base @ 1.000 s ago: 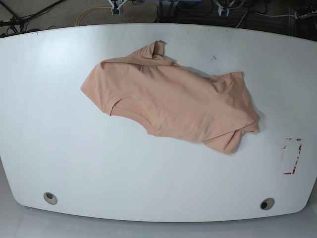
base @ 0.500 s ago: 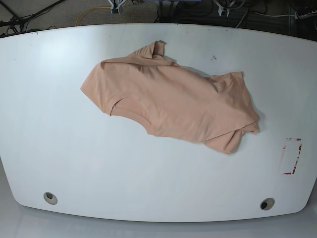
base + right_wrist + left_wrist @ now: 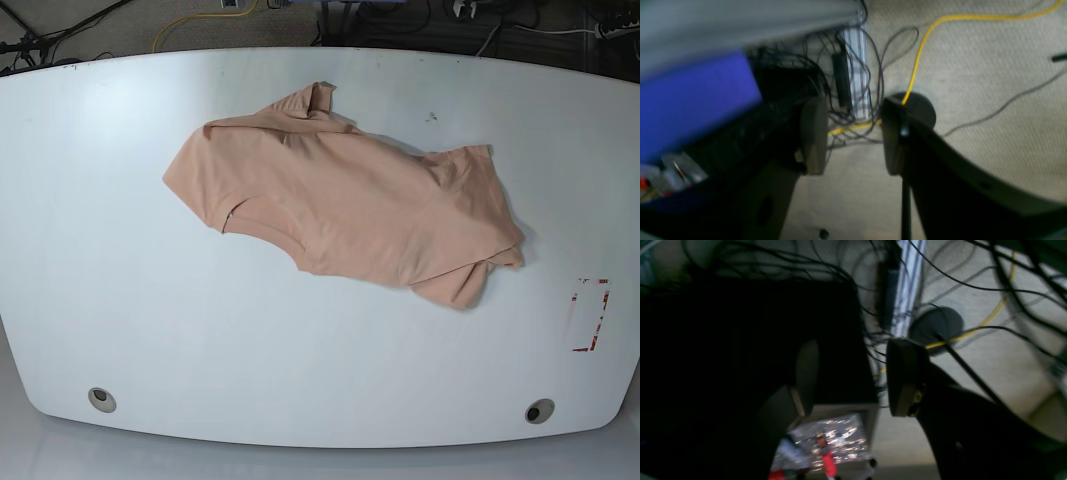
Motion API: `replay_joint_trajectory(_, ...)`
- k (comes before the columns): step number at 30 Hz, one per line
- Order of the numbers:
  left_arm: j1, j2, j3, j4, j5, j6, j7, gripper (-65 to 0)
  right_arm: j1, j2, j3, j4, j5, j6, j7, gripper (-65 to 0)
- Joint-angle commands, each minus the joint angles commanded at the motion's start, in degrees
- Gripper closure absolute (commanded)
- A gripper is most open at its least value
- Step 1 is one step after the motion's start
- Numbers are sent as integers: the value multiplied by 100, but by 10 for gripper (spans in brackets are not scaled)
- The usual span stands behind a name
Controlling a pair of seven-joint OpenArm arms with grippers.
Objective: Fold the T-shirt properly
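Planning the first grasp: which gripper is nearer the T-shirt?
Cannot tell. Left gripper and right gripper both hang open over the floor, off the table; the T-shirt shows in neither wrist view.

One T-shirt [image 3: 345,208] lies on one white tabletop [image 3: 200,320]. The tabletop has two round holes near its front edge, one at each corner [image 3: 101,399] [image 3: 539,411], and one red-marked rectangle [image 3: 590,315] right of the T-shirt.

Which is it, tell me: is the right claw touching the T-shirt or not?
Apart. The right wrist view shows the right claw open over carpet and cables, with no cloth near it; the base view shows the T-shirt alone on the table.
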Motion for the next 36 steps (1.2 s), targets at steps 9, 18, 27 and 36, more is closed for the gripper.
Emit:
replay_joint_trajectory(9, -220, 22, 22, -462, -13, -3, -227, -312, -42, -31, 16, 16, 6, 0, 150, -245)
replay_joint_trajectory(18, -402, 61, 28, -667, 0, 14, -306, -312, -150, 20, 2, -14, 10, -20, 200, -215)
replay_joint_trajectory(27, -431, 87, -8, -680, 79, -10, -247, -311, -125, 1, -1, 19, 20, -18, 118, -198)
replay_joint_trajectory(36, 8, 90, -12, -84, 42, -10, -253, -311, -379, -23, 9, 410, -9, -8, 92, -221)
